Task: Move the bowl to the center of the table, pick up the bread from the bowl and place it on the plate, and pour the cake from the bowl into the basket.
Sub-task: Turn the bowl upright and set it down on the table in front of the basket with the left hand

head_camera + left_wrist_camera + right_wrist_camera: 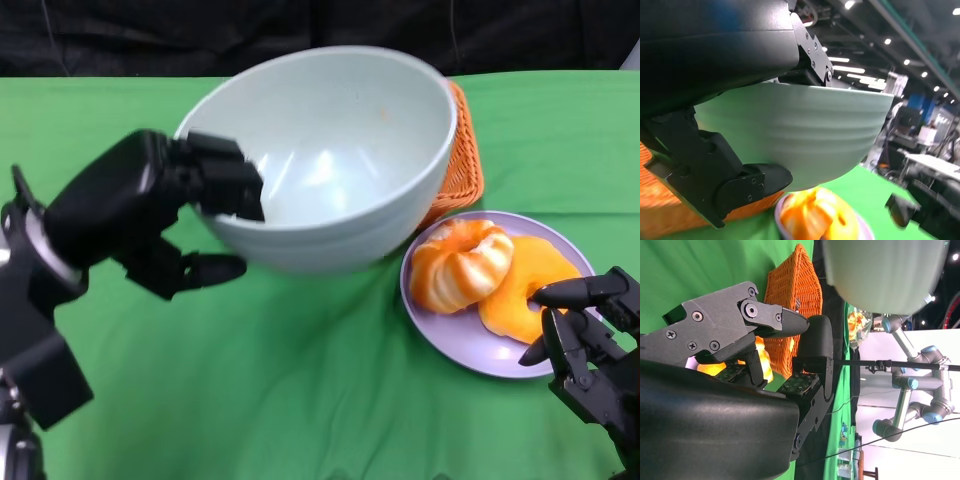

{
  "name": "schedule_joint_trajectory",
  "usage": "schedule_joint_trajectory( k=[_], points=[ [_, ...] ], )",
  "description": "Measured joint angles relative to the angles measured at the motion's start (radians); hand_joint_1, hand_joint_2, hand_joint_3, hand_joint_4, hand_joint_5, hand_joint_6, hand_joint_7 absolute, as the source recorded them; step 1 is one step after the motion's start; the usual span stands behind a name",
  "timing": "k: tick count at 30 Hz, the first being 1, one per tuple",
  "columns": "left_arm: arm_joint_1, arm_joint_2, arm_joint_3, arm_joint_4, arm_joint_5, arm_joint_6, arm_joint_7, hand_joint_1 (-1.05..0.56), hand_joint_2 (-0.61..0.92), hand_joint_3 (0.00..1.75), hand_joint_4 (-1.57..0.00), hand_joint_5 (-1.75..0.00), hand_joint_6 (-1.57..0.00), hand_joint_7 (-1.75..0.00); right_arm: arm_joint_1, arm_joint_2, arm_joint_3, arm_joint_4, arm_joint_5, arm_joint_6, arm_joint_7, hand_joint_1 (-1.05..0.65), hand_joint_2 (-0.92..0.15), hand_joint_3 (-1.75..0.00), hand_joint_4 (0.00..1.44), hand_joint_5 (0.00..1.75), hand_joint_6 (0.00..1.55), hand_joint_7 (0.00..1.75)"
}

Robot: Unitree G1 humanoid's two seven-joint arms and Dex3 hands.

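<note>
The left hand (170, 205) grips the near-left rim of the pale green bowl (340, 150), fingers hooked over the lip into the inside and a thumb under the outer wall. The bowl is raised and tipped, its mouth facing up and toward the camera; its inside shows nothing in it. The bowl's far-right side overlaps the orange wicker basket (462, 160), which sits behind it, only its right edge showing. From the left wrist view the bowl's ribbed wall (805, 135) hangs clear above the plate and the green cloth.

The lilac plate (450, 335) lies at right, just beside the basket's near corner. On it rest a ring-shaped striped bread (460, 262) and a flatter orange ring (525, 285), touching each other.

The right hand (585, 335) rests at the plate's near-right rim, fingers nearly closed and holding nothing, fingertips over the orange ring's edge.

Bare green tablecloth (260, 380) lies open in front of the bowl and between the two hands.
</note>
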Motion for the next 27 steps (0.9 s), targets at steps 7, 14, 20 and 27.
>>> schedule_joint_trajectory(
  k=[7, 14, 20, 27],
  points=[
    [0.089, 0.035, 0.040, -0.086, 0.470, 0.016, 0.393, -0.05, 0.36, 1.13, -0.87, -1.75, -0.76, -1.59, -0.008, -0.005, -0.003, 0.006, -0.006, 0.000, 0.000, -0.14, -0.80, -0.65, 0.70, 1.58, 0.71, 1.23],
    [0.100, 0.093, -0.192, -0.118, 0.815, 0.199, 0.888, -0.05, 0.51, 0.77, -0.88, -1.75, -0.77, -1.62, -0.008, -0.003, 0.005, 0.011, -0.009, 0.000, 0.001, -0.13, -0.80, -0.67, 0.69, 1.59, 0.69, 1.24],
    [0.099, 0.144, -0.485, -0.106, 1.049, 0.378, 1.328, -0.09, 0.73, 0.16, -0.85, -1.75, -0.74, -1.60, -0.009, -0.002, 0.005, 0.013, -0.009, 0.000, 0.001, -0.12, -0.79, -0.68, 0.69, 1.61, 0.69, 1.26],
    [0.012, 0.167, -0.870, 0.060, 1.192, 0.602, 1.782, -0.14, 0.83, 0.11, -0.85, -1.75, -0.66, -1.71, -0.015, -0.003, -0.004, 0.015, -0.008, 0.000, 0.000, -0.12, -0.79, -0.69, 0.68, 1.61, 0.68, 1.26]
  ],
)
